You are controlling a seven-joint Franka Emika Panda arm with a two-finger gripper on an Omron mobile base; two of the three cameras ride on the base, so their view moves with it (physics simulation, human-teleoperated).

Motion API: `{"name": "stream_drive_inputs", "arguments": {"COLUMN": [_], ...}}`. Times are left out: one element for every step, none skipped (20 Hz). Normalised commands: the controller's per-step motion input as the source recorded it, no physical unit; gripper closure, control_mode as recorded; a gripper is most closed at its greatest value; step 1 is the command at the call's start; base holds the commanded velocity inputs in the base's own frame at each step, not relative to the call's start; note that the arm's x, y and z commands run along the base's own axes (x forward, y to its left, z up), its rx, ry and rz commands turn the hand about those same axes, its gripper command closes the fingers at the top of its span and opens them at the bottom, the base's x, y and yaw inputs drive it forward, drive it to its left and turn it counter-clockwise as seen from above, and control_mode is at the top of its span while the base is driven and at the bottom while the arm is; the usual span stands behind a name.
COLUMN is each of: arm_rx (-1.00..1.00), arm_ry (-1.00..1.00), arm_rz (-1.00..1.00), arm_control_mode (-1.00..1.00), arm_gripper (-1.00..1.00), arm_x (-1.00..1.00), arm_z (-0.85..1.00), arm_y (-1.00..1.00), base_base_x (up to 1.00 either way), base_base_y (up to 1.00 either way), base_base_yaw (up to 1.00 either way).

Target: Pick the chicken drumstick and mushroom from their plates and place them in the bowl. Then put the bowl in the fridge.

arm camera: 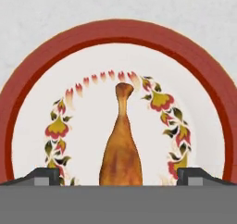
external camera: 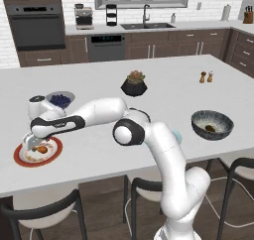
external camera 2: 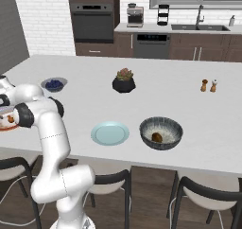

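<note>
Hovering low over red-rimmed white plate [arm camera: 203, 79] at island's near left, gripper [arm camera: 118, 177] spread wide, empty; golden-brown chicken drumstick [arm camera: 121, 146] between fingertips [arm camera: 46, 176]. Dark brown mushroom [external camera 2: 157, 137] inside grey bowl [external camera 2: 176, 128], right.

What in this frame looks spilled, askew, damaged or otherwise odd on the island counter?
Nothing stands out. The golden-brown chicken drumstick lies flat on the red-rimmed white plate, centred between the open claw fingers. The small dark brown mushroom sits inside the wide dark grey bowl, and the pale blue-teal plate lies flat beside it.
</note>
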Motion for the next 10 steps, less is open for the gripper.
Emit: {"name": "stream_drive_inputs", "arguments": {"arm_rx": [0.0, 0.0, 0.0, 0.0, 0.0, 0.0, 0.0, 0.0, 0.0, 0.0], "arm_ry": [0.0, 0.0, 0.0, 0.0, 0.03, 0.05, 0.08, 0.09, 0.1, 0.11], "arm_rz": [0.01, 0.01, 0.0, 0.0, 0.0, 0.0, 0.0, 0.0, 0.0, 0.0], "arm_control_mode": [-1.0, -1.0, -1.0, -1.0, -1.0, -1.0, -1.0, -1.0, -1.0, -1.0], "arm_gripper": [-1.0, -1.0, -1.0, -1.0, -1.0, -1.0, -1.0, -1.0, -1.0, -1.0], "arm_x": [0.46, 0.49, 0.46, 0.44, 0.38, 0.24, 0.08, 0.0, 0.0, -0.11], "arm_z": [0.0, 0.0, -0.01, 0.0, -0.03, -0.09, -0.06, -0.09, -0.05, -0.05], "arm_y": [0.0, 0.0, 0.0, 0.0, 0.0, 0.0, 0.0, 0.12, 0.15, 0.18], "base_base_x": [0.0, 0.0, 0.0, 0.0, 0.0, 0.0, 0.0, 0.0, 0.0, 0.0], "base_base_y": [0.0, 0.0, 0.0, 0.0, 0.0, 0.0, 0.0, 0.0, 0.0, 0.0], "base_base_yaw": [0.0, 0.0, 0.0, 0.0, 0.0, 0.0, 0.0, 0.0, 0.0, 0.0]}}
